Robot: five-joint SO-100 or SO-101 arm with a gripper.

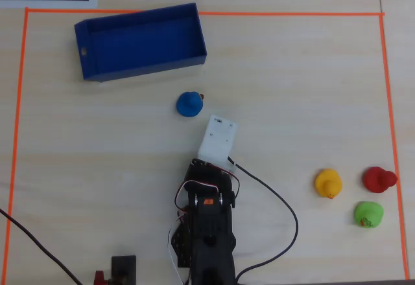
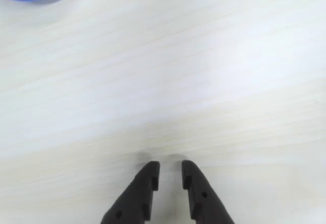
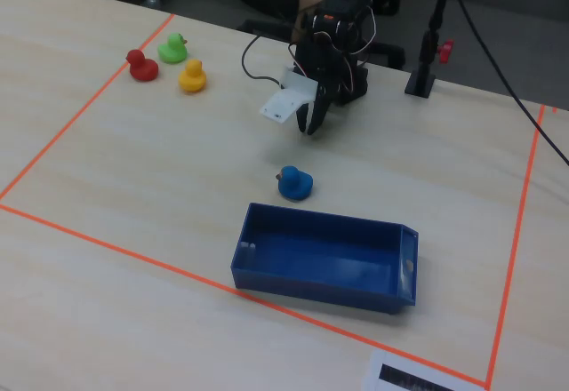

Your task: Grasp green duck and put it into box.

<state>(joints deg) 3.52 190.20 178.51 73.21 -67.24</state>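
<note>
The green duck (image 1: 368, 214) sits at the right side of the overhead view, below the red duck and right of the yellow one; in the fixed view the green duck (image 3: 172, 48) is at the far left. The dark blue box (image 1: 148, 67) lies open-topped and holds nothing at the upper left; the fixed view shows this box (image 3: 311, 284) near the front. My gripper (image 2: 170, 165) hangs over bare table, its jaws a narrow gap apart with nothing between them. It is far from the green duck. In the fixed view the gripper (image 3: 311, 124) points down.
A blue duck (image 1: 189, 103) stands between my gripper and the box, and shows at the wrist view's top left corner. A yellow duck (image 1: 328, 183) and a red duck (image 1: 379, 179) sit beside the green one. Orange tape (image 1: 194, 13) frames the work area. Cables trail by the arm's base.
</note>
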